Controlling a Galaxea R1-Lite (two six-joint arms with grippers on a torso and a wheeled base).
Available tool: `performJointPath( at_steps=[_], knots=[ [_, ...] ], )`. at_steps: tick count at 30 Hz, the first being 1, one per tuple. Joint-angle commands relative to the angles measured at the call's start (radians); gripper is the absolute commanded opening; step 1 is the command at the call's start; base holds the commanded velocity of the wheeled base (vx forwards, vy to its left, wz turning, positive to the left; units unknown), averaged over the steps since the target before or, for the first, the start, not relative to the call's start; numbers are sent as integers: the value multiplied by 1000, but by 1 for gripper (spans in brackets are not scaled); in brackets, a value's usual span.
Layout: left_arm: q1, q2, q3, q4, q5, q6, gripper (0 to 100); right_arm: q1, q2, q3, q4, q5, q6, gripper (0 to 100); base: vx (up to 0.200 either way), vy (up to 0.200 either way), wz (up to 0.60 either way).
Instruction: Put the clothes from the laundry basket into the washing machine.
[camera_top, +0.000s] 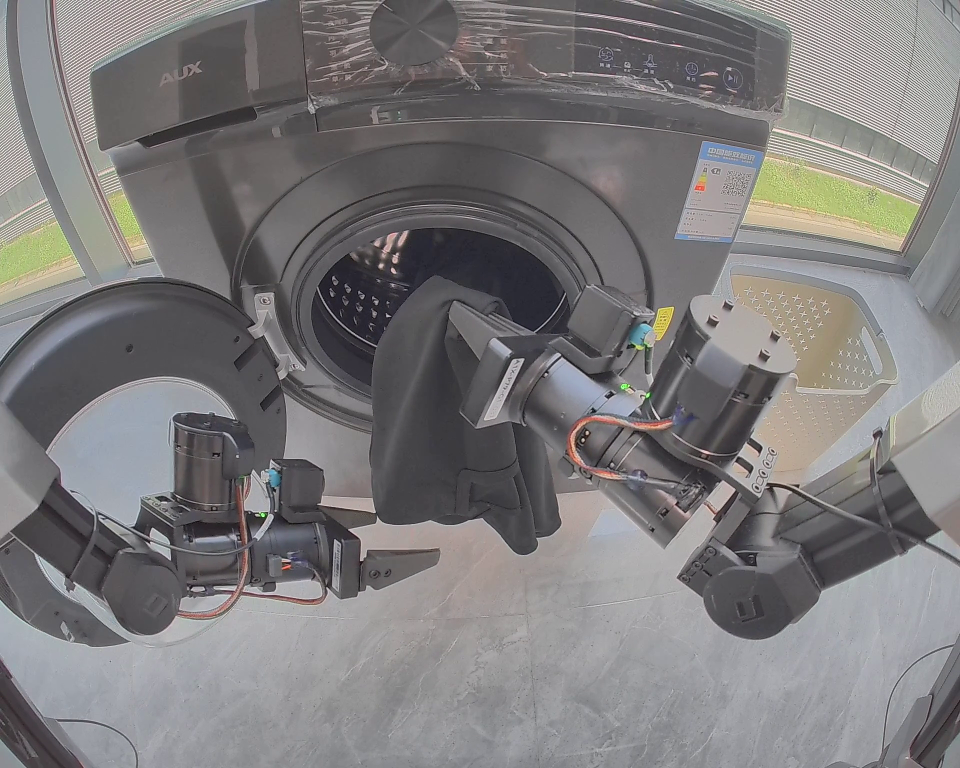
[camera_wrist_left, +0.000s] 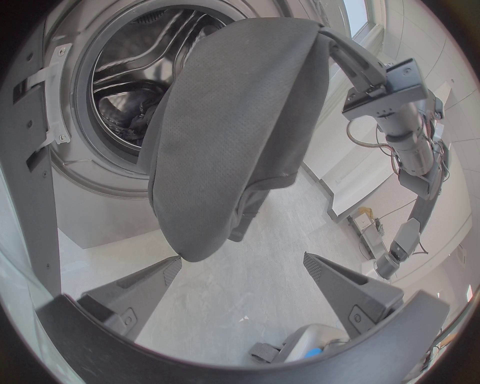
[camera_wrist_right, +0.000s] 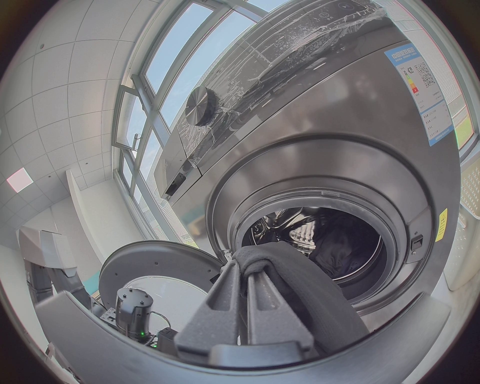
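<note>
One held piece: dark garment (camera_top: 440, 430), draped over the right gripper (camera_wrist_right: 243, 272) in front of the lower half of the machine's mouth, above the floor (camera_top: 520, 660).
Long axis: close to upright. The fold on top lies at the mouth's rim and the loose ends point down at the floor, short of it.
Right jaws: drawn almost together, with a fold of the dark garment caught between and over their tips. They point into the mouth.
Left jaws: the left gripper (camera_top: 405, 535) stands wide open with nothing held. It is low over the floor in front of the open door (camera_top: 130, 340), and its tips point toward the garment's hanging ends. They are close beside the cloth; whether they touch it I cannot tell.
Washing machine: one washing machine (camera_top: 640, 180), at the floor's far edge under the windows. Its round door is swung fully open to the robot's left.
Drum: the drum (camera_top: 370, 290) has a perforated wall, and dark clothes (camera_wrist_right: 345, 245) lie heaped at the back. The number of pieces cannot be told.
Laundry basket: one laundry basket (camera_top: 820, 350), pale with a lattice pattern, on the floor toward its far right corner, just beside the machine's right side.
Arms: two.
</note>
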Motion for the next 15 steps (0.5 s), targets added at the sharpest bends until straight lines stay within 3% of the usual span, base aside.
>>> performJointPath(
  at_steps=[1, 3, 7, 13, 15],
  knots=[
    [-5, 77, -24, -43, 2, -26, 100, 4, -3, -4, -1, 0, 0, 0, 0, 0, 0],
    [-14, 103, -29, -76, 18, -42, 100, 5, -3, -2, -1, -2, 0, 0, 0, 0, 0],
    [-19, 137, -44, -114, 52, -49, 100, 5, -3, -2, -2, -2, -1, 0, 0, 0, 0],
    [-19, 152, -92, -122, 59, -53, 100, 5, -2, -2, -4, -2, -1, 0, 0, 0, 0],
    [-19, 149, -107, -128, 64, -67, 100, 5, -2, -1, -4, -2, -1, 0, 0, 0, 0]
  ],
)
